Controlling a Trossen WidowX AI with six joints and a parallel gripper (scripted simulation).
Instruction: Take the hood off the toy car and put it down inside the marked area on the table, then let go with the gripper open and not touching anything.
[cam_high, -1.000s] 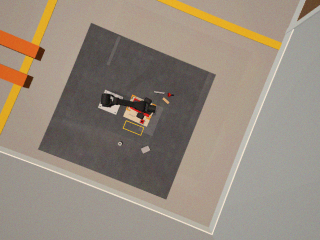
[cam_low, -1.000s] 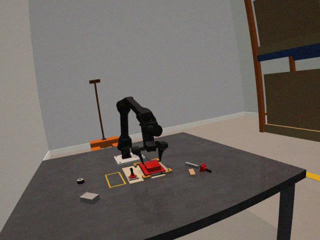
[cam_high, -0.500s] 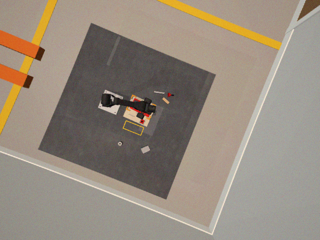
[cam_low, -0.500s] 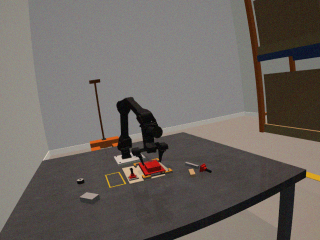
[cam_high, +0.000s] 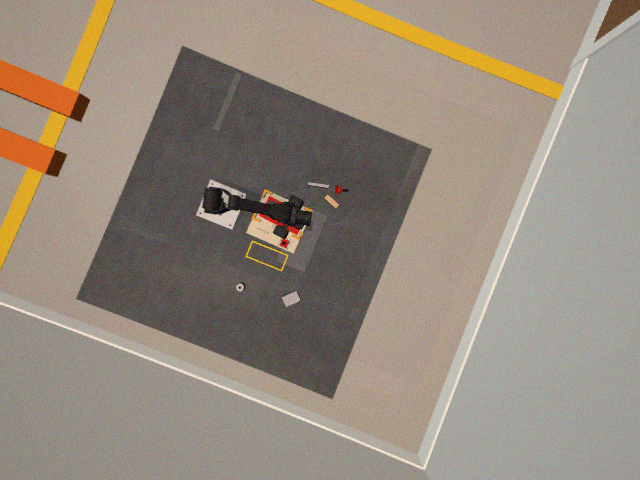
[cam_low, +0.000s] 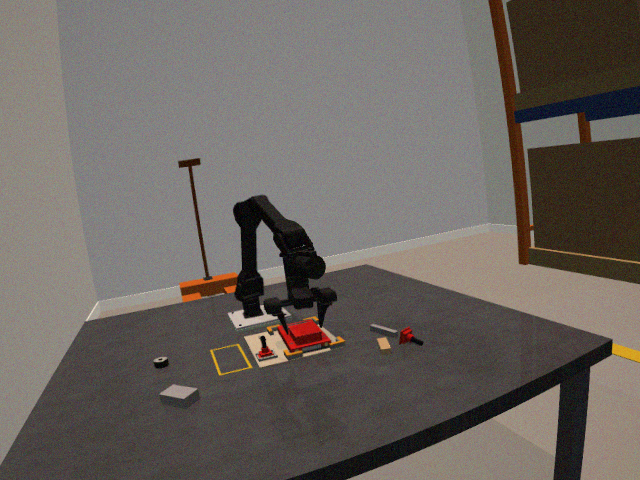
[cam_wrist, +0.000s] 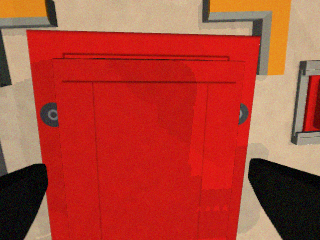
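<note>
The toy car (cam_low: 324, 343) (cam_wrist: 40, 50) lies on a beige board (cam_high: 254, 230) (cam_low: 251, 340) (cam_wrist: 130, 15). Its hood (cam_low: 309, 330) (cam_wrist: 145, 120) is the raised red block on top. In the top view the arm covers much of the car. My gripper (cam_high: 288, 217) (cam_low: 303, 329) (cam_wrist: 151, 170) is open and empty, pointing down. Its fingertips are low, one on each side of the hood; in the wrist view a gap shows between each and the raised block. Whether they touch the car's red edge I cannot tell. The yellow marked outline (cam_high: 269, 248) (cam_low: 215, 362) lies beside the board with nothing in it.
Orange corner brackets (cam_low: 293, 354) (cam_wrist: 275, 40) surround the car. A red part with a black knob (cam_high: 284, 242) (cam_low: 264, 352) stands on the board. A grey block (cam_high: 291, 298) (cam_low: 179, 394) and a small ring (cam_high: 239, 287) (cam_low: 160, 361) lie past the outline. Several small parts lie on the opposite side.
</note>
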